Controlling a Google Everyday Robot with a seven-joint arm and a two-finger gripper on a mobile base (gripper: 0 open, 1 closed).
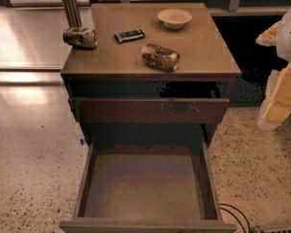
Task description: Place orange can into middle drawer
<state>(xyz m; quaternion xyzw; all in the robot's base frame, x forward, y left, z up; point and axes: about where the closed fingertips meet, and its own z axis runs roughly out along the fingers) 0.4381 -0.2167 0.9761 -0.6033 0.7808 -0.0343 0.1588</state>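
Observation:
The orange can point(160, 57) lies on its side on the wooden cabinet top point(199, 52), near the front edge, with an orange-gold and dark brown mottled label. Below, the middle drawer point(143, 186) is pulled wide open, with tall side walls and a bare greyish-brown floor. The gripper point(281, 98) is at the right edge of the view, pale and off to the right of the cabinet, apart from the can and higher than the upper drawer front.
A greyer silvery can point(80, 37) lies at the cabinet top's left edge. A dark snack bar point(129, 35) and a pale bowl point(174, 18) sit further back. A scratched closed drawer front point(150, 110) is above the open drawer. A black cable point(237, 217) lies on the speckled floor.

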